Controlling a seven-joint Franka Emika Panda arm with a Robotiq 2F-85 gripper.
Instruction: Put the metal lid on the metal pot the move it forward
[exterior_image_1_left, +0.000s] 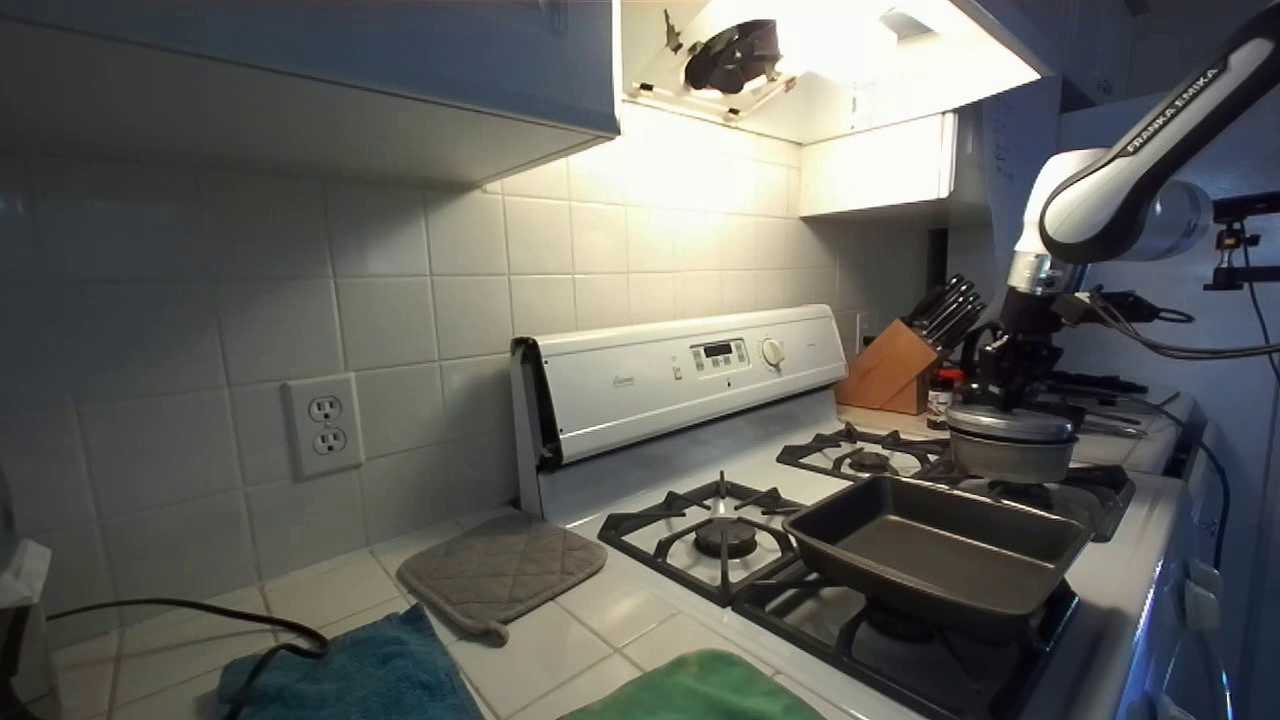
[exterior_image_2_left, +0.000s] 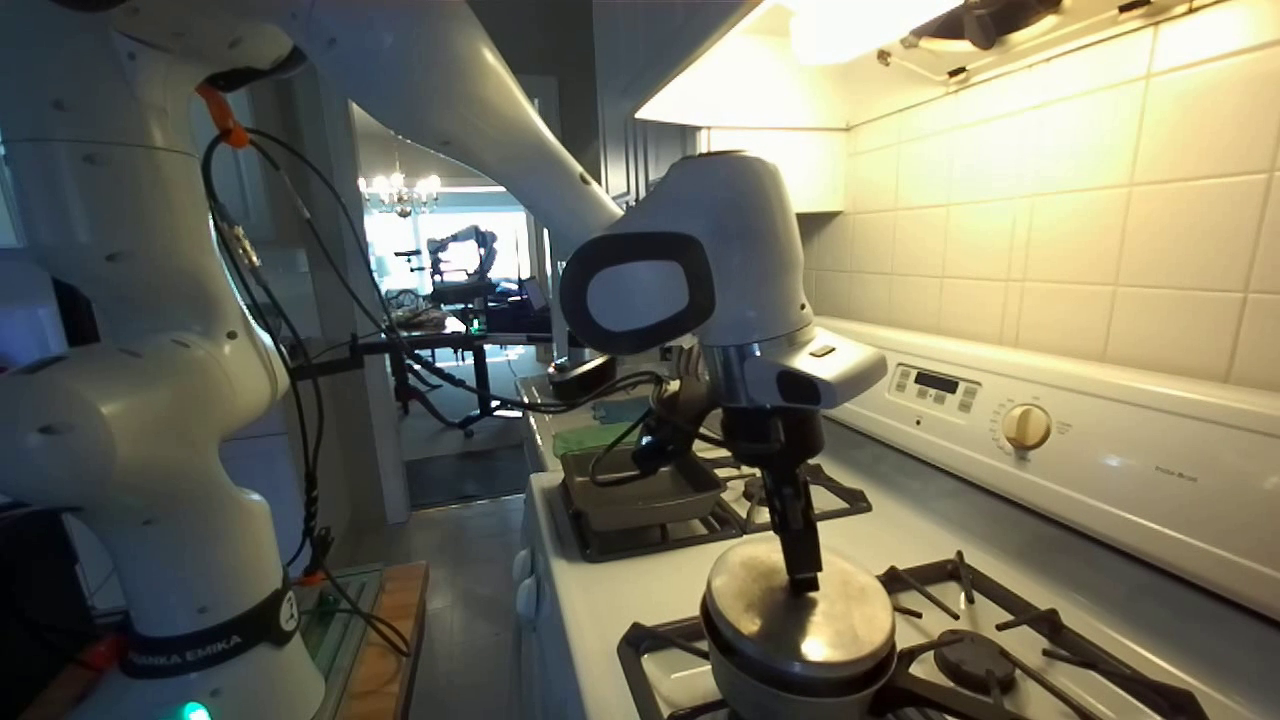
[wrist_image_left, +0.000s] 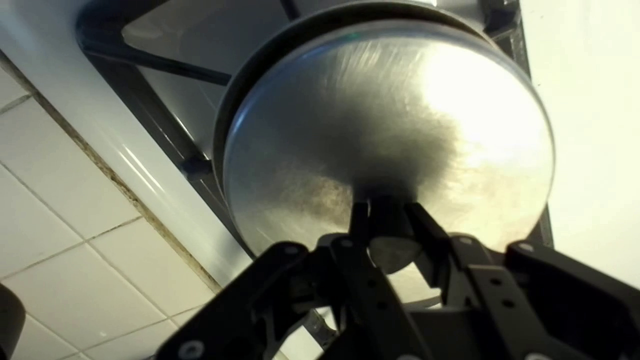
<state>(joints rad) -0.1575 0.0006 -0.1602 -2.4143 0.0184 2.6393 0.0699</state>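
Note:
The shiny round metal lid (exterior_image_1_left: 1010, 424) lies over the top of the small metal pot (exterior_image_1_left: 1012, 460) on a stove grate. The lid also shows in an exterior view (exterior_image_2_left: 850, 612), above the pot (exterior_image_2_left: 770, 695). In the wrist view the lid (wrist_image_left: 300, 130) is off-centre, leaving a dark crescent of the pot's rim (wrist_image_left: 231, 107) uncovered. Whether the lid rests fully on the rim I cannot tell. My gripper (wrist_image_left: 386, 212) points down at the lid's middle, its fingers closed about the dark knob. It also shows in both exterior views (exterior_image_1_left: 1008, 390) (exterior_image_2_left: 803, 575).
A dark rectangular pan (exterior_image_1_left: 945, 545) sits on the neighbouring grate, also seen in an exterior view (exterior_image_2_left: 645, 490). A knife block (exterior_image_1_left: 895, 370) and a red-capped jar (exterior_image_1_left: 942, 400) stand behind the pot. The pot's dark handle (exterior_image_2_left: 940, 697) sticks out sideways.

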